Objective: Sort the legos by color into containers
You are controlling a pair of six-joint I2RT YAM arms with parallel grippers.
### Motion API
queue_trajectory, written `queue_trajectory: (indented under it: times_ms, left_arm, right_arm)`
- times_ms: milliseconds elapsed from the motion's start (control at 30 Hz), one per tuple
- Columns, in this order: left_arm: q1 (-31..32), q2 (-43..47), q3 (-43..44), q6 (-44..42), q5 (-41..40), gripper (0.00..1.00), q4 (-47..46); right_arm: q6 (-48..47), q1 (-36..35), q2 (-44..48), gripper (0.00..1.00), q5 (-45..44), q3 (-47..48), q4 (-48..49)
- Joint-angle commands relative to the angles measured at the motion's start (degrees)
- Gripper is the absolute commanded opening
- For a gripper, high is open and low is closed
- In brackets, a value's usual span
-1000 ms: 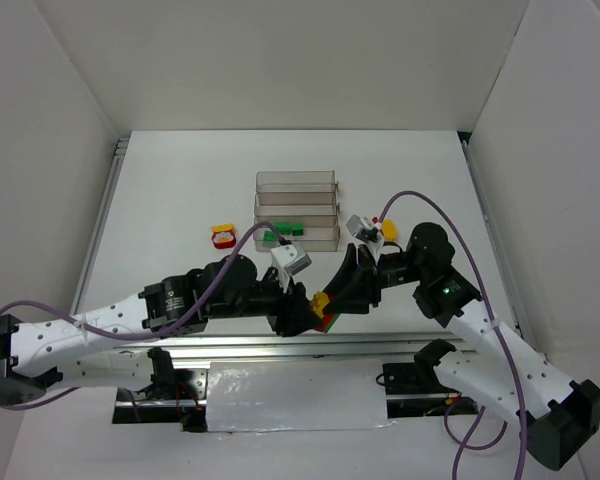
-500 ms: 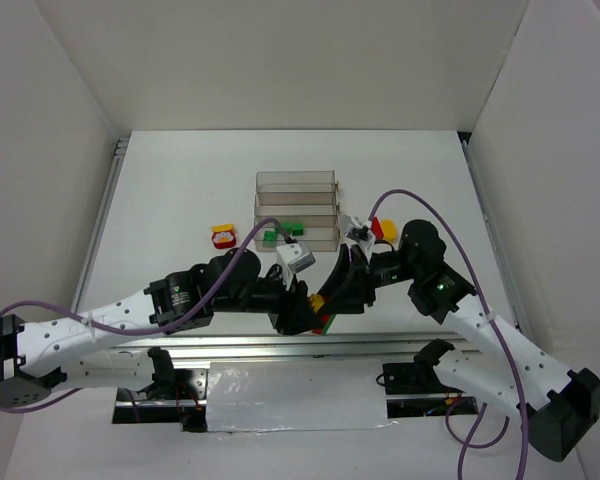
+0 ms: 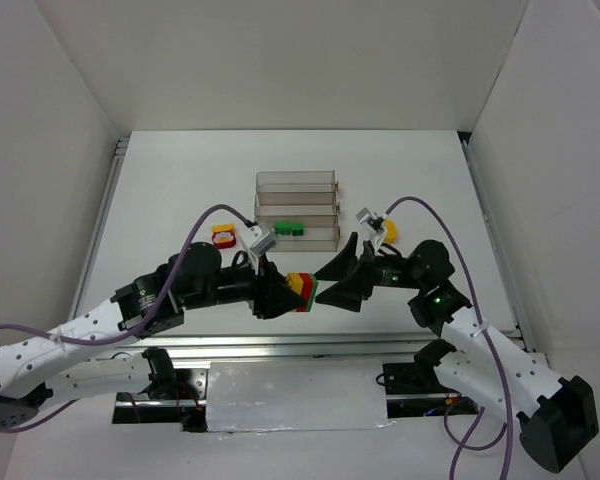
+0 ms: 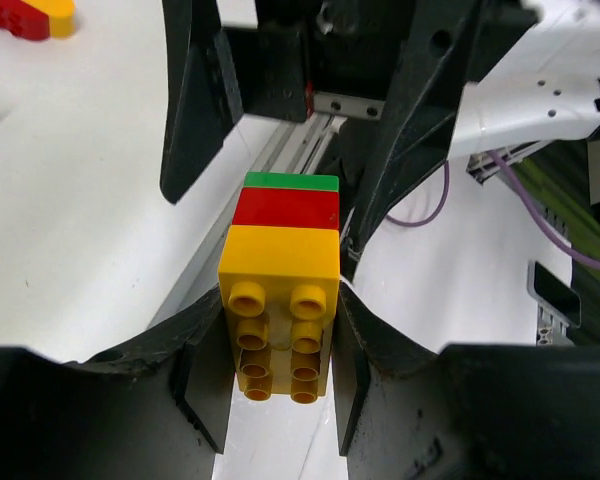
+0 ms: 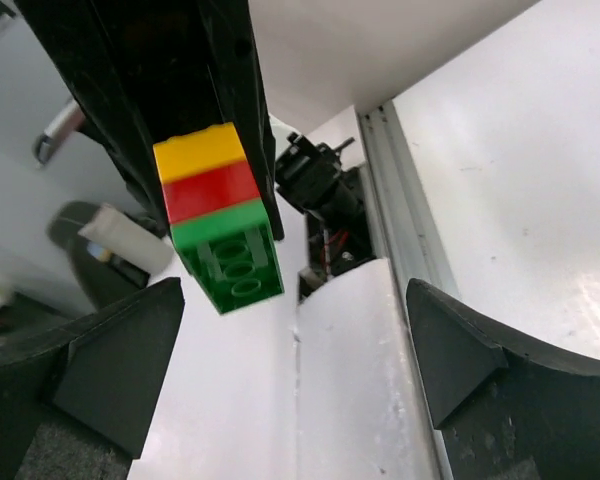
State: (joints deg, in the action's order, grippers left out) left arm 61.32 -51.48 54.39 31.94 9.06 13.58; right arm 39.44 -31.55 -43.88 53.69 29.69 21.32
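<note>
1. left gripper (image 3: 277, 296) is clamped on a three-brick stack (image 3: 302, 289), with its pads pressed against the two sides of the yellow brick. the wrist view shows the same: left gripper (image 4: 278, 372) around the stack (image 4: 280, 285), yellow studs facing the camera.
2. stack order from the left gripper outward is yellow, red, green. the green end is free and points at the right arm.
3. the stack is held over the near edge of the desk (image 3: 180, 190), by the rail (image 3: 380, 345), between the two arms.
4. right gripper (image 3: 323, 288) has its fingers spread wide apart and holds nothing. its tips sit near the green end, one on each side, and do not touch it.
5. right wrist view: the stack (image 5: 218, 215) hangs ahead of the right gripper (image 5: 290, 350), green underside sockets toward the lens, clear of both fingers.
6. containers (image 3: 297, 183) sit mid-desk, well apart from the stack: three clear troughs joined one behind another.
7. green bricks (image 3: 288, 230) lie in the nearest trough.
8. a red and yellow piece (image 3: 223, 236) lies on the desk just left of the containers.
9. a yellow piece (image 3: 386, 231) lies right of the containers, partly hidden by the right arm. cannot tell its make-up.
</note>
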Motion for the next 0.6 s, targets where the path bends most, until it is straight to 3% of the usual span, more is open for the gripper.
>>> queue_trajectory:
  times_ms: [0,67,233,300,367,433,533,567]
  left_arm:
    - [-1.2,1.56,-0.43,1.28,1.57,0.0,-4.53]
    - [-1.46,1.47,-0.25,1.63,2.8,0.0,-5.06]
    - [-1.55,1.47,-0.78,2.59,4.47,0.0,-6.9]
    - [-1.64,1.56,-1.13,2.86,5.0,0.0,-7.78]
    - [-1.82,1.65,-1.3,3.3,4.91,0.0,-8.13]
    - [-2.08,1.65,-1.48,3.48,5.26,0.0,-8.4]
    - [-2.34,1.39,-1.48,3.65,5.88,0.0,-9.01]
    - [-2.43,1.39,-1.48,3.74,5.71,0.0,-8.93]
  right_arm:
    - [13.64,0.0,-0.24,0.99,-2.89,-4.01,22.3]
    - [19.34,-0.35,-0.94,0.96,-2.8,-4.55,25.77]
    - [19.1,-2.11,-1.03,0.92,-2.72,-3.42,28.07]
    - [19.09,-2.64,-1.21,0.84,-2.37,-2.98,29.03]
    - [19.1,-3.34,-1.74,0.69,-2.19,-2.8,29.3]
    - [18.48,-4.22,-2.44,0.64,-2.28,-2.53,28.43]
    - [18.48,-4.66,-3.14,0.48,-2.63,-3.06,29.56]
    - [18.48,-4.66,-3.14,0.3,-2.89,-3.15,29.57]
